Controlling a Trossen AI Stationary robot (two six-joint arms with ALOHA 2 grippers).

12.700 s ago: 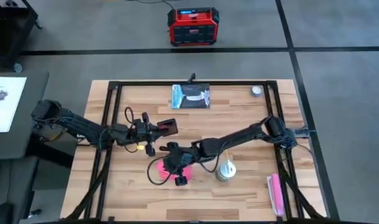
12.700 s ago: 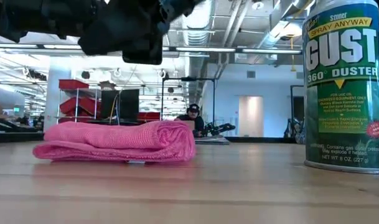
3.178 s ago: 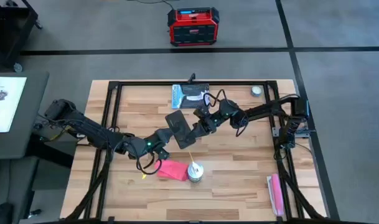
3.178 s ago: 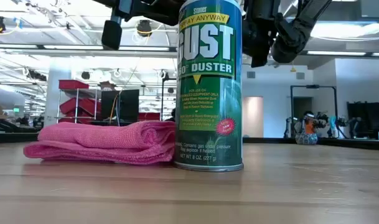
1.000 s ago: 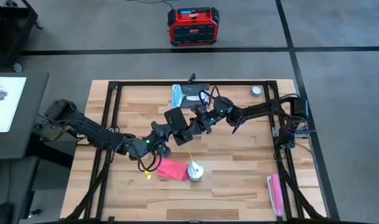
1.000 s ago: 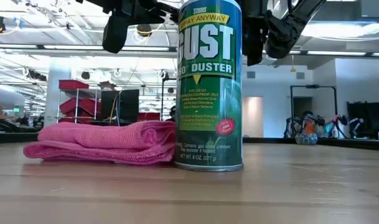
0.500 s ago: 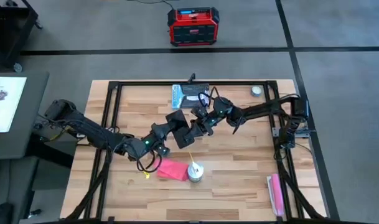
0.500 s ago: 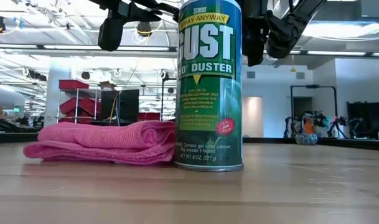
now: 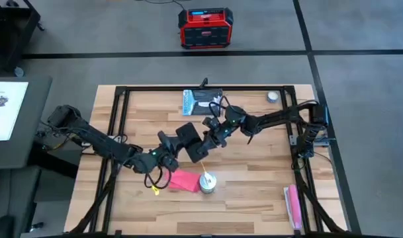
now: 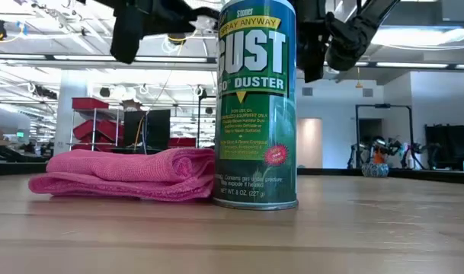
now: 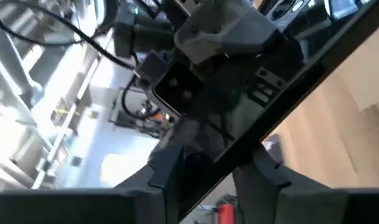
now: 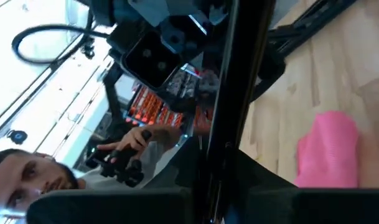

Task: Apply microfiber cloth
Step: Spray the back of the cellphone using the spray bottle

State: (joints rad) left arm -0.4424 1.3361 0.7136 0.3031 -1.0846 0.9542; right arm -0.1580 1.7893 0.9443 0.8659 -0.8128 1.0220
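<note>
Two grippers meet over the middle of the counter point(image 9: 267, 192), both at the black phone point(image 9: 191, 141), which is held up off the wood. The right gripper point(image 9: 206, 144) has its fingers clenched on the phone's edge; its wrist view looks straight along that thin dark edge. The left gripper point(image 9: 169, 147) sits at the phone's other end, and in its wrist view the fingers point(image 11: 166, 169) stand either side of the dark slab (whether they actually press on it, I cannot tell). The microfiber cloth point(image 9: 184, 180) lies folded on the counter toward the near edge, below the phone and apart from both grippers, with the Gust duster can point(image 9: 207, 181) standing upright just beside it. From the low view the cloth point(image 10: 125, 175) rests flat, its fold meeting the can point(image 10: 257, 103).
</note>
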